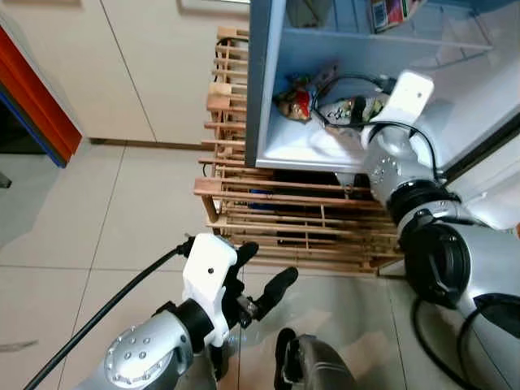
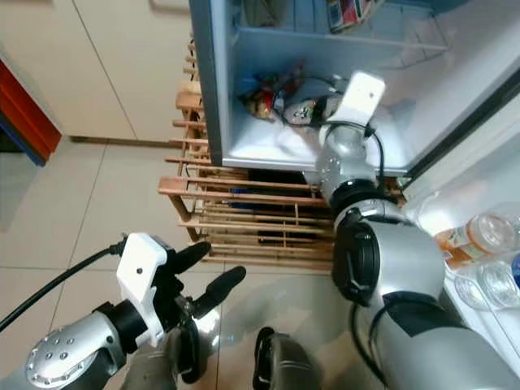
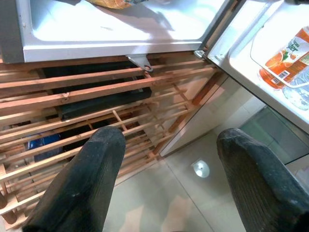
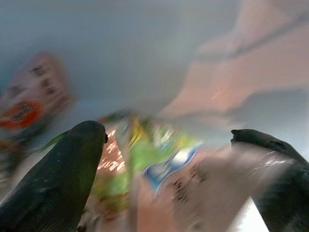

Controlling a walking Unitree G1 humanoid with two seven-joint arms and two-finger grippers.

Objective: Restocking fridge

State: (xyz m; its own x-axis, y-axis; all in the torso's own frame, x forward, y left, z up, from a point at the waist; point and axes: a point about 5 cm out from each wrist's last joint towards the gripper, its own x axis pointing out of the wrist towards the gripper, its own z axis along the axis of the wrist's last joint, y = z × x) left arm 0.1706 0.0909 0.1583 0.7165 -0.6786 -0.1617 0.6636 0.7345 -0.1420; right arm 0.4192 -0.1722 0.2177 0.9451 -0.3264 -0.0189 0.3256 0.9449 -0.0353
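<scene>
Open fridge [image 1: 268, 81], right claw [image 4: 169, 159] spread over snack packets [image 1: 294, 104], left claw [image 1: 264, 280] spread.

So we count one open white fridge [image 1: 455, 89], sitting on one slatted wooden rack [image 1: 284, 219]. Inside on the bottom shelf we make out one cluster of colourful snack packets [image 2: 272, 96], too jumbled and blurry for us to number. In the door shelf we see one orange-labelled juice bottle [image 3: 285, 60] and one clear plastic bottle [image 2: 491, 231]. Two black-fingered grippers, left [image 1: 264, 276] and right [image 4: 169, 179].
</scene>
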